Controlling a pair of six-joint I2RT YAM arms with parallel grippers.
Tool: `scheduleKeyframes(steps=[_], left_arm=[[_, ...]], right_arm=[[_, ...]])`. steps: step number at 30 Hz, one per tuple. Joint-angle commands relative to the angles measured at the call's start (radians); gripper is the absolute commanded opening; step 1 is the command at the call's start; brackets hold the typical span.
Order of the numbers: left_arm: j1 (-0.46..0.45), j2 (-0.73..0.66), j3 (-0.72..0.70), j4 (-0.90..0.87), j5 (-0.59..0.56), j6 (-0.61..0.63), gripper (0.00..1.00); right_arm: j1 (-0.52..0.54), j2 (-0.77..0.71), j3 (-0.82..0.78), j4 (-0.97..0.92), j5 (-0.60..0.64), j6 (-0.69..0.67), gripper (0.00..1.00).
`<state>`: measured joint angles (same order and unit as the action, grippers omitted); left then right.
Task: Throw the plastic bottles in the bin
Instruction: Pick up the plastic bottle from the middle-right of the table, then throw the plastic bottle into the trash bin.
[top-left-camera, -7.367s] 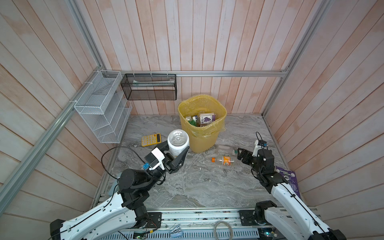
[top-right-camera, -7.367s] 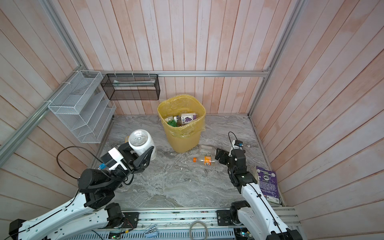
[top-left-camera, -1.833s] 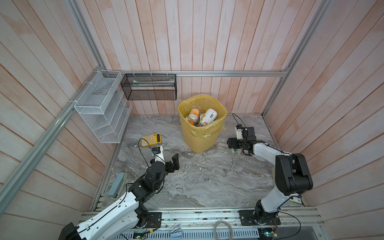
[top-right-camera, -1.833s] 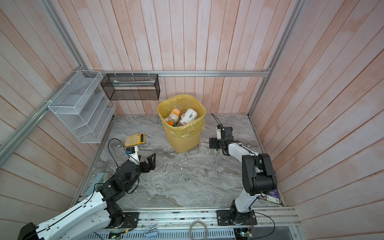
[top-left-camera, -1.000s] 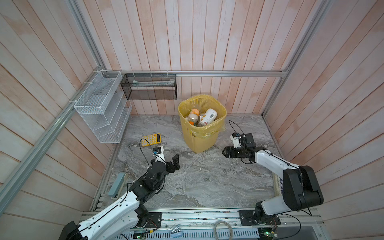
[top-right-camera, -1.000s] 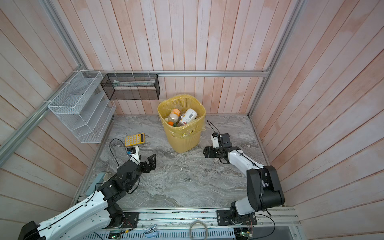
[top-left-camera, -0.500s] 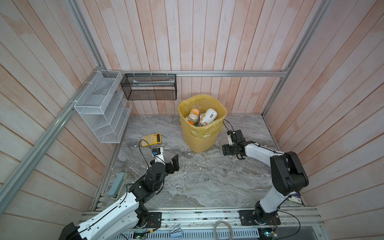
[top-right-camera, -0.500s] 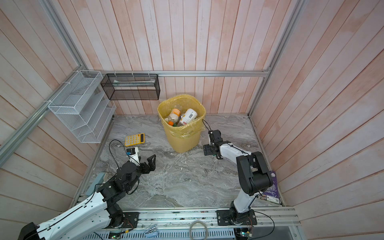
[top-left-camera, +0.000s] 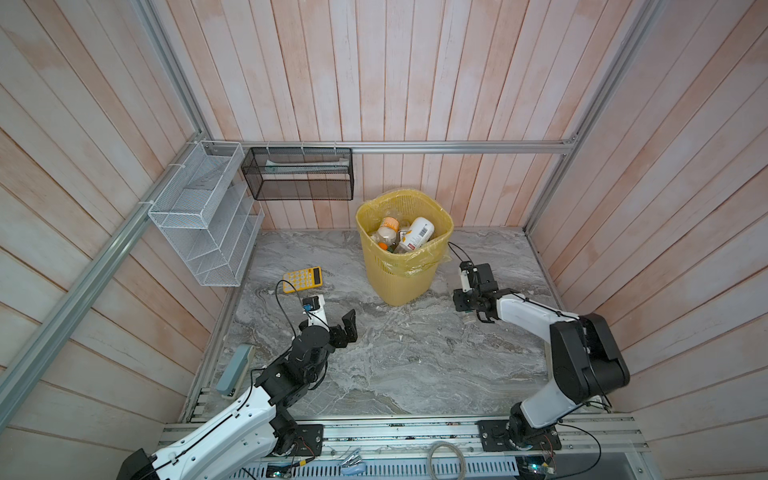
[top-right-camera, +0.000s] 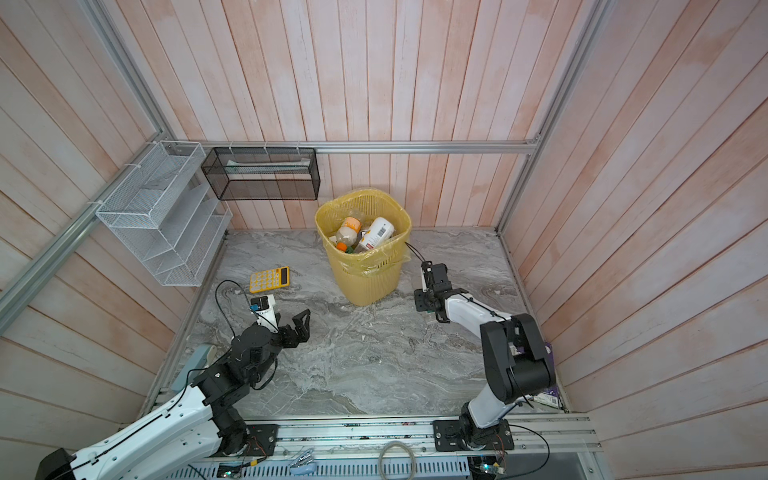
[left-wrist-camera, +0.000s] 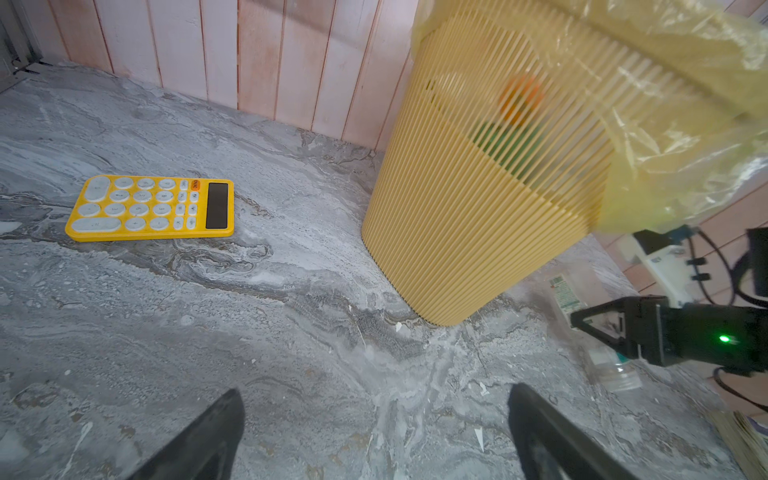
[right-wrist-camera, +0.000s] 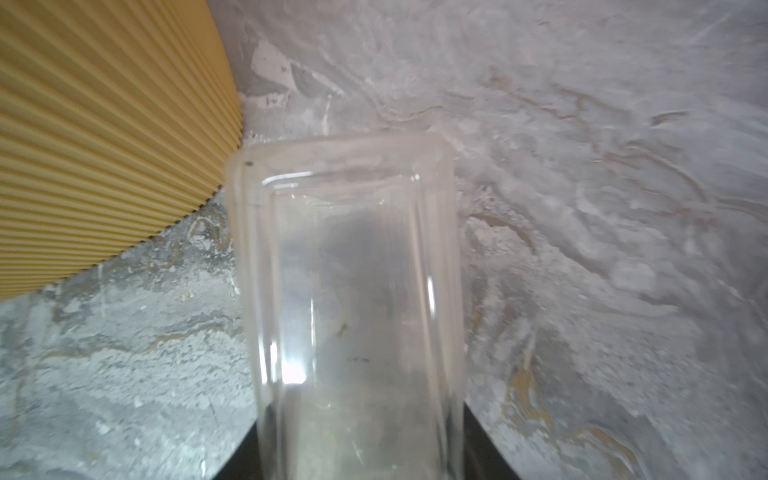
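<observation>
While the left fingers (top-left-camera: 350, 321) hang spread and empty, the right fingers (left-wrist-camera: 602, 324) are clenched on a clear bottle (right-wrist-camera: 353, 291) beside the bin (top-left-camera: 399, 286), toward the bench's (top-left-camera: 415, 365) right edge, its length running ahead of them.

The left arm (top-left-camera: 232, 419) stretches forward from its base, held low over the desk (top-left-camera: 415, 353). The left gripper (top-left-camera: 345, 327) at its end has its jaws spread wide with nothing between them. The right arm (top-left-camera: 525, 316) rises from its base and folds sharply at a raised black elbow. Its white forearm slopes down and inward, with the wrist tipped steeply down. The right gripper (top-left-camera: 460, 300) sits right at the desk surface, jaws clamped on a clear plastic bottle (right-wrist-camera: 353, 291).
</observation>
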<state>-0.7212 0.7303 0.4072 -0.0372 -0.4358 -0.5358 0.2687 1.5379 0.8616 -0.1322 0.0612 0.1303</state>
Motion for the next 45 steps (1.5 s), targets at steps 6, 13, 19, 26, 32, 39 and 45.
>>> scheduleKeyframes(steps=[6, 13, 19, 26, 32, 39, 45], left_arm=[[-0.001, -0.072, -0.026, -0.044, -0.106, -0.044, 1.0], [0.0, -0.096, -0.023, -0.06, -0.133, -0.069, 1.0], [0.0, -0.064, 0.008, -0.088, -0.106, -0.072, 1.0], [0.0, 0.012, 0.065, -0.116, -0.069, -0.061, 1.0], [0.0, 0.009, 0.079, -0.128, -0.067, -0.041, 1.0], [0.0, 0.023, 0.085, -0.109, -0.061, -0.029, 1.0], [0.001, 0.019, 0.077, -0.114, -0.071, -0.041, 1.0]], right_arm=[[-0.129, -0.452, 0.018, 0.097, -0.084, 0.107, 0.37], [-0.132, -0.53, 0.266, 0.238, -0.189, 0.232, 0.41], [0.031, -0.318, 0.512, 0.306, -0.263, 0.297, 0.39], [0.225, 0.11, 0.968, -0.14, -0.228, 0.116, 0.56], [0.224, -0.031, 0.902, -0.082, -0.052, 0.054, 0.89], [0.199, -0.162, 0.829, -0.091, 0.01, 0.023, 0.97], [0.095, -0.228, 0.705, -0.076, -0.013, 0.049, 0.97]])
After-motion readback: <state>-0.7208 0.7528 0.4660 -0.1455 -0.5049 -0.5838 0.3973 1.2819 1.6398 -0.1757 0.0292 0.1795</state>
